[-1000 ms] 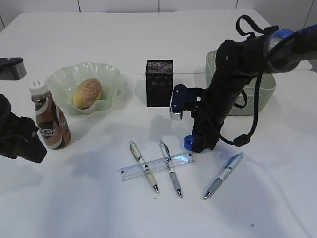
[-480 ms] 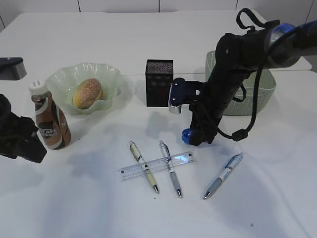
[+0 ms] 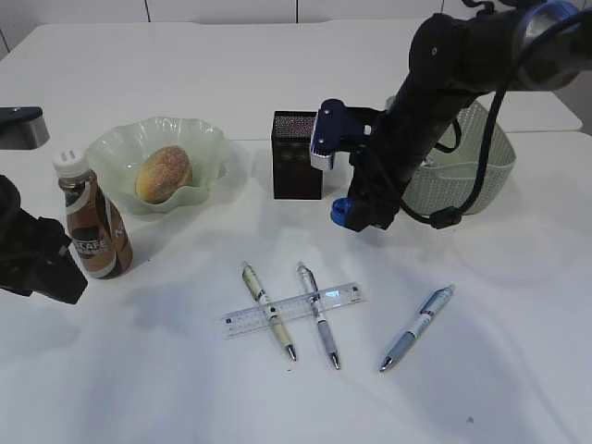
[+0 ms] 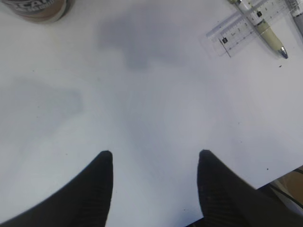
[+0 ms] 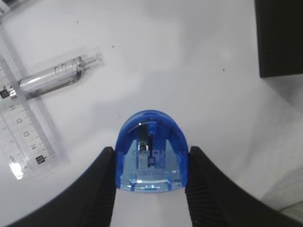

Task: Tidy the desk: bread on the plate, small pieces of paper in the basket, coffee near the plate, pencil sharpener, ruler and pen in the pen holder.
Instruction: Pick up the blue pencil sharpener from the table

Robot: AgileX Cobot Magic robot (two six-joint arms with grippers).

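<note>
right end effector (image 5: pixel 150 175): clamped on the blue pencil sharpener (image 5: pixel 151 151), one black finger on each flat side, so it's closed down to the sharpener's width. It's up off the surface (image 3: pixel 185 388), hanging just in front of and to the right of the pen holder (image 3: pixel 297 154).

pencil sharpener: translucent blue, rounded end pointing away from the wrist, blade visible through the top.

pen holder: black mesh box standing upright mid-surface; using this as my reference for everything else.

left end effector (image 4: pixel 155 182): fingers spread wide apart, nothing between them, just bare surface under it. It sits far to the left of the pen holder and nearer the camera.

ruler (image 3: pixel 294 309): clear, lying flat well in front of the pen holder.

pens: two cross the ruler, a cream one (image 3: pixel 268 310) and a grey one (image 3: pixel 317 314); a blue one (image 3: pixel 417 326) lies off to the right of them, apart.

basket (image 3: pixel 481 166): pale green, right of the pen holder, partly behind the right arm.

plate (image 3: pixel 111 153): wavy green glass, left of the pen holder, with the bread (image 3: pixel 164 173) in it.

coffee (image 3: pixel 92 222): brown bottle, white cap, upright just beside the plate's front-left edge.
</note>
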